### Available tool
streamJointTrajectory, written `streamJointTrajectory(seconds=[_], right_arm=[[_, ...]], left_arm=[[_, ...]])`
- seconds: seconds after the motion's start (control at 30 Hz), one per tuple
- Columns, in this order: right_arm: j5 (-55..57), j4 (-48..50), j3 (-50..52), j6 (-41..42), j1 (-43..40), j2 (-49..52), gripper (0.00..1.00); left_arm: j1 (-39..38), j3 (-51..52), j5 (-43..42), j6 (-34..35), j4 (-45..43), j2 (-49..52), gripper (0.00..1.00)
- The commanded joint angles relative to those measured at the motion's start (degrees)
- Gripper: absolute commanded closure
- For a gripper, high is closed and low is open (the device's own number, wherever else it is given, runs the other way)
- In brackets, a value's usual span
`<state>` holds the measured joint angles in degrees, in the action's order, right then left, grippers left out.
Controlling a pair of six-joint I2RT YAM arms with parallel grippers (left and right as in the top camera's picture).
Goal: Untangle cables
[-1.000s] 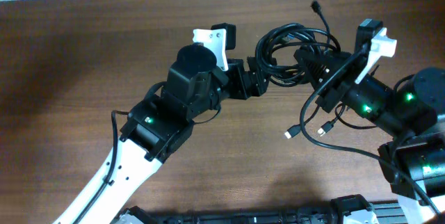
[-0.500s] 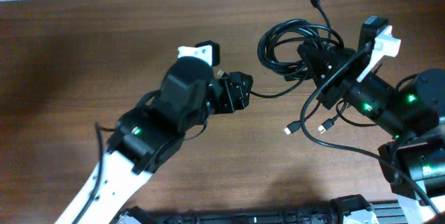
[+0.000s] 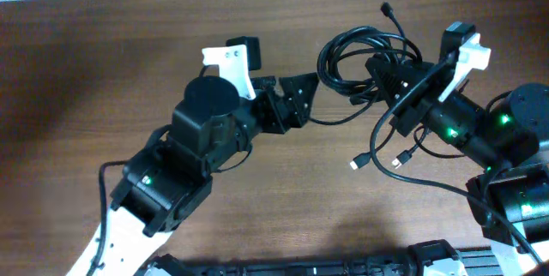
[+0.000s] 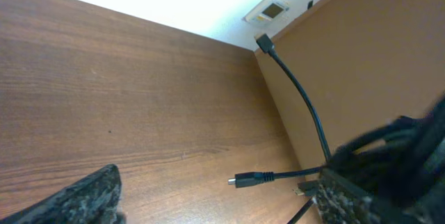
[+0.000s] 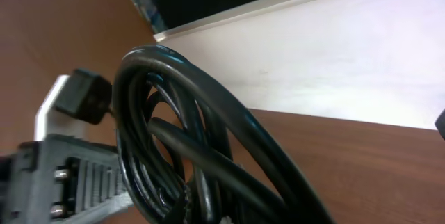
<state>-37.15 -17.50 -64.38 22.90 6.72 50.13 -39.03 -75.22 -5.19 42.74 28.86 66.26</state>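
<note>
Jaws of the left gripper [image 3: 290, 105] stand spread wide with nothing between them, just left of the cables [image 3: 356, 53], a coil just right of the table's centre. Right gripper [image 3: 384, 75] is pressed together, apparently pinching that coil, though the contact is hidden.

A: Arms?
B: Two: left arm [image 3: 171, 182], right arm [image 3: 493, 130].
A: Grippers?
B: Two: left gripper [image 3: 285, 92], right gripper [image 3: 382, 72].
A: Cables?
B: One coiled bundle of cables [image 3: 352, 53]; number of strands inside, not tellable.
A: Plugs?
B: Four: top plug [image 3: 388, 6], silvery plug [image 3: 354, 165], second silvery plug [image 3: 396, 161], dark plug [image 4: 240, 180].
A: Tables?
B: One table [image 3: 103, 53].
</note>
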Motion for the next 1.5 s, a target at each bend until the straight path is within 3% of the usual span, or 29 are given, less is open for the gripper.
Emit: streamJointTrajectory(seconds=[0.0, 0.33, 0.5, 0.7, 0.97, 1.27, 1.47], right_arm=[[-3.2, 1.2, -0.3, 1.6, 0.0, -0.5, 0.96], [3.4, 0.9, -0.3, -0.2, -0.1, -0.5, 0.96], [4.8, 0.2, -0.3, -0.6, 0.0, -0.5, 0.96], [-1.4, 0.2, -0.3, -0.6, 0.0, -0.5, 0.96], [-2.3, 0.4, -0.3, -0.6, 0.0, -0.5, 0.96], [-7.5, 2.7, -0.3, -0.6, 0.0, -0.5, 0.96], [-9.8, 3.2, -0.3, -1.6, 0.0, -0.5, 0.96]], left_arm=[[0.2, -0.3, -4.3, -0.3, -2.1, 2.1, 0.11], [0.2, -0.3, -9.2, -0.3, -3.0, 3.4, 0.2], [0.2, -0.3, -12.4, -0.3, -2.3, 2.1, 0.19], [0.2, -0.3, -13.0, -0.3, -7.0, 2.1, 0.18], [0.2, -0.3, -12.1, -0.3, -7.0, 5.5, 0.19], [0.2, -0.3, -5.4, -0.3, -6.5, 7.1, 0.2], [0.2, -0.3, -10.8, -0.3, -9.3, 8.0, 0.2]])
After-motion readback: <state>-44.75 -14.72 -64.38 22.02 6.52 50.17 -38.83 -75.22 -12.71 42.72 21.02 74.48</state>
